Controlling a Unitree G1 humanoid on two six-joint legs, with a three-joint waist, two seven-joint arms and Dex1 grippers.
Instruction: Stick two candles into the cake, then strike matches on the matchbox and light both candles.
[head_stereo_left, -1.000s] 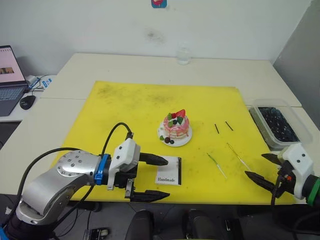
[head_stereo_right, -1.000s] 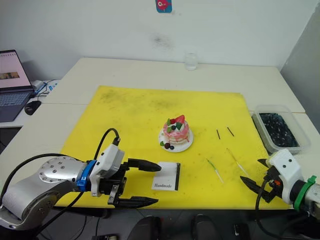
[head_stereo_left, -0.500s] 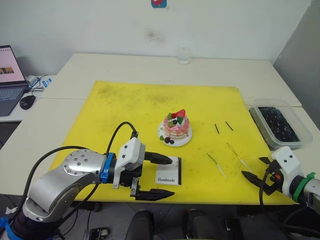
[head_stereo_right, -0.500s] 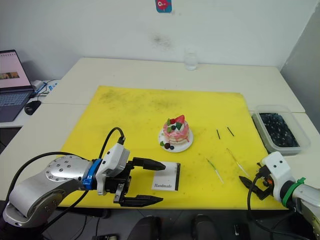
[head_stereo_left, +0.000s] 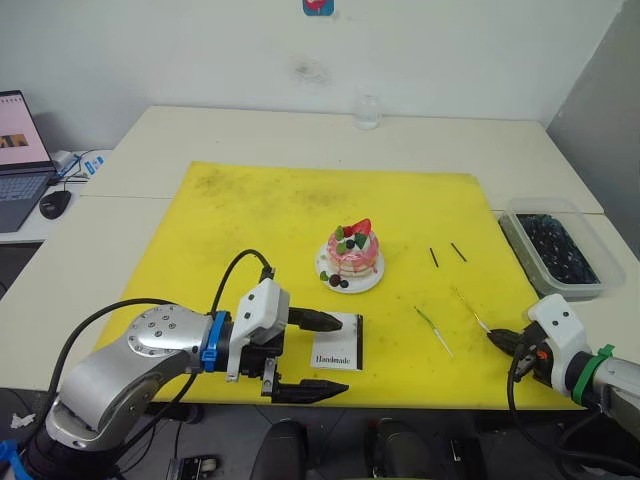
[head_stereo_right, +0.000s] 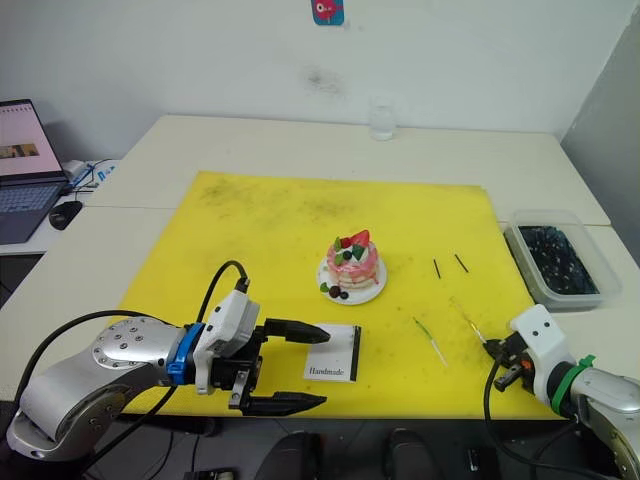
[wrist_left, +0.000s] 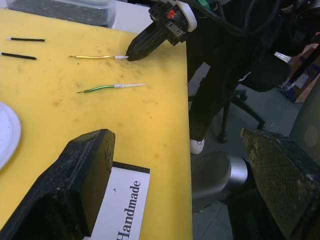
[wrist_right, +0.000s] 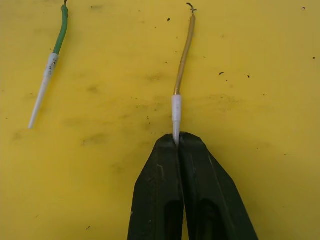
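Right wrist view says it all: our right hand (wrist_right: 178, 142) has slid in and pinched shut on the yellow candle (wrist_right: 183, 65)'s white tip, so pickup's basically on. Green candle (head_stereo_left: 433, 329) lies beside it on the surface. Left hand (head_stereo_left: 322, 356), spread wide, hovers by the matchbox (head_stereo_left: 338, 342); the cake (head_stereo_left: 352, 255) waits farther back.
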